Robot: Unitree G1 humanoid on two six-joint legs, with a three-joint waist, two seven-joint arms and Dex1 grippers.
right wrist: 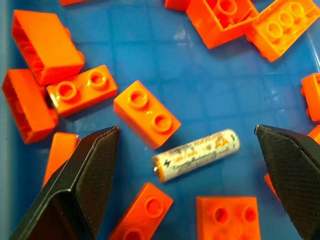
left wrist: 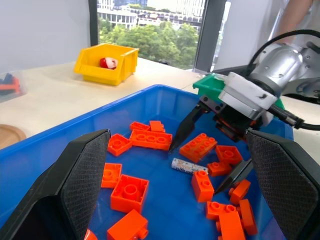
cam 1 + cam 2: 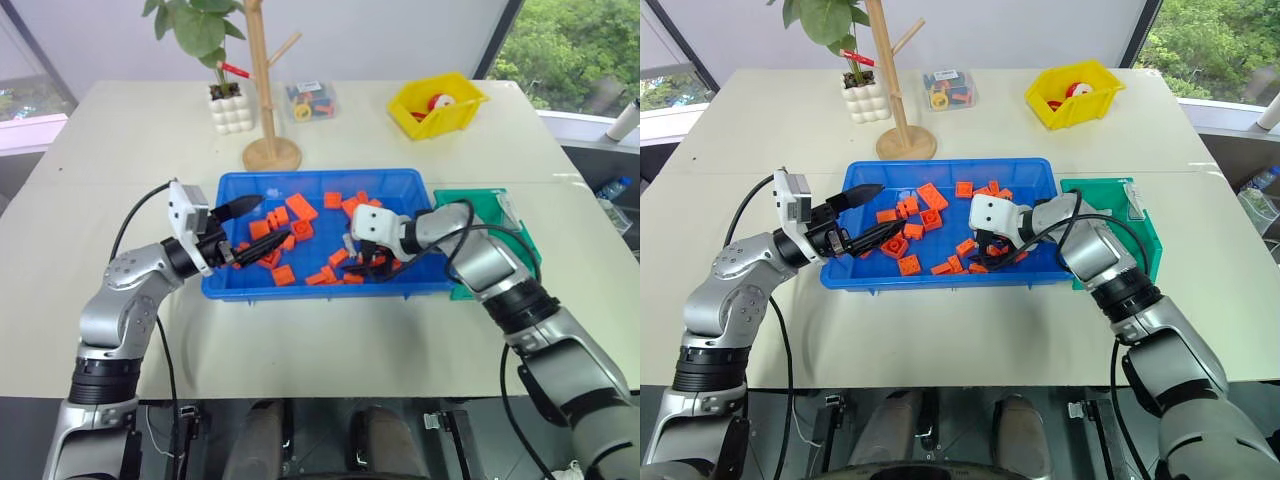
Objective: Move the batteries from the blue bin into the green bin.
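Battery (image 1: 196, 154) loose in blue bin (image 3: 225, 190), between wide-spread right gripper (image 1: 187, 175) fingers

- I see the blue bin (image 3: 318, 182) mid-table, scattered with orange bricks (image 3: 301, 209).
- My left gripper (image 3: 240, 232) hangs spread over its left end.
- My right gripper (image 3: 364, 266) reaches in from the green bin (image 3: 478, 203) side, fingers apart.

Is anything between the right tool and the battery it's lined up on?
Nothing visible. The right tool is open above the battery, which lies bare on the blue bin floor between its fingers. An orange brick sits just beside it, close to one end.
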